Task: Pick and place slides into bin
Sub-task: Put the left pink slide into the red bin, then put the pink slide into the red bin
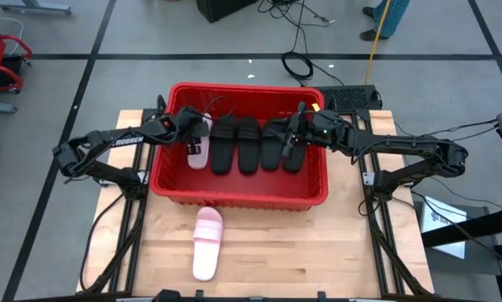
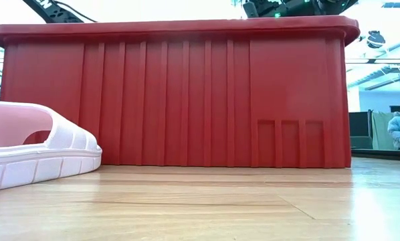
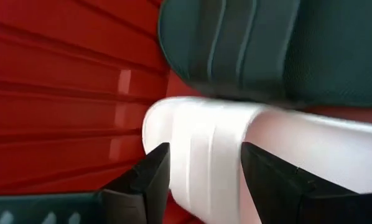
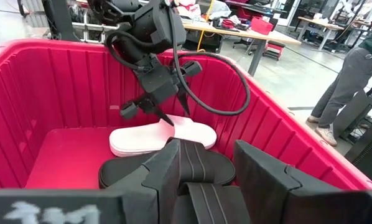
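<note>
Wooden bench: left end effector, spread around pink slide in bin, should lift clear; right end effector likewise spread over black slide.

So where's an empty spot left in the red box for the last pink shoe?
The bin has a bare floor strip along its near wall, below the slides. A smaller gap sits right of the black slides. The left side is crowded: the left hand over the pink slide.
</note>
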